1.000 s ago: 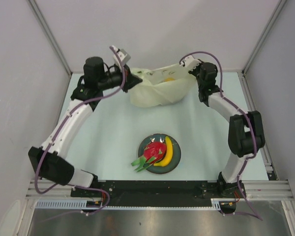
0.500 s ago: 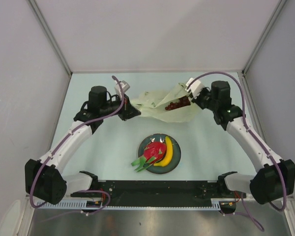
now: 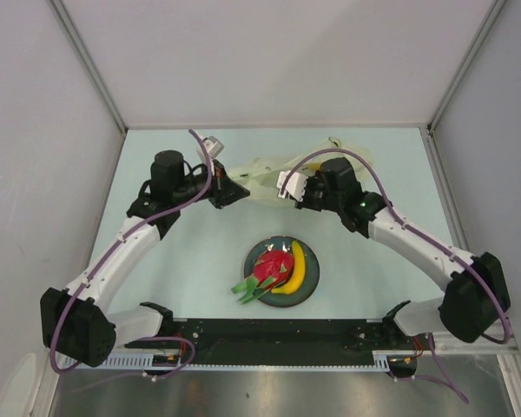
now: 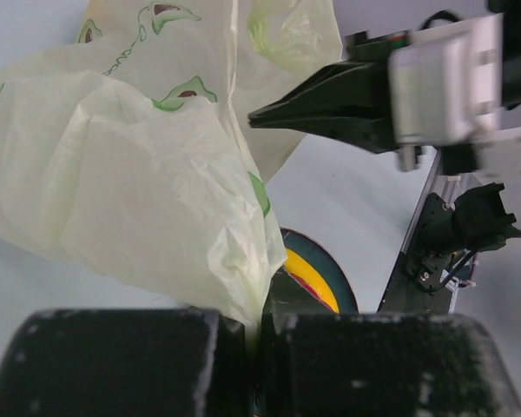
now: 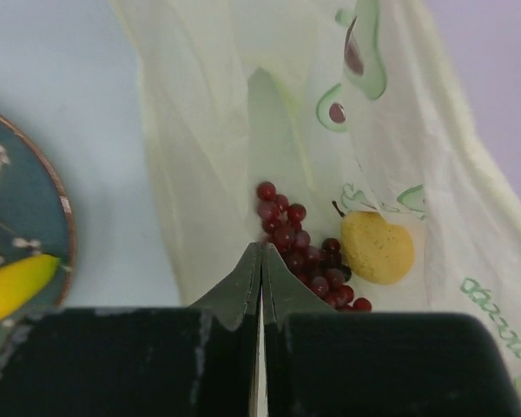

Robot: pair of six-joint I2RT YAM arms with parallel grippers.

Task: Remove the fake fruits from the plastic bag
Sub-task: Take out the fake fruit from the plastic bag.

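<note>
The plastic bag, pale yellow-green and crinkled, lies at the back of the table. My left gripper is shut on a fold of the bag, pinched between its jaws. My right gripper is shut with nothing in it, over the bag's open inside. Its tips are right beside the dark red grape bunch, and the yellow pear lies just to the right of the grapes, both on the bag's plastic. In the top view, the right gripper is over the bag's middle. The dragon fruit and banana lie on the plate.
The dark blue-green plate stands near the front centre, and its rim shows at the left of the right wrist view. Grey walls close in the table at the back and both sides. The right gripper's black fingers point leftward across the left wrist view.
My right arm has swung from the bag's far right corner forward and left over the bag. The left gripper has pulled its fold forward, and the bag has dropped flatter.
</note>
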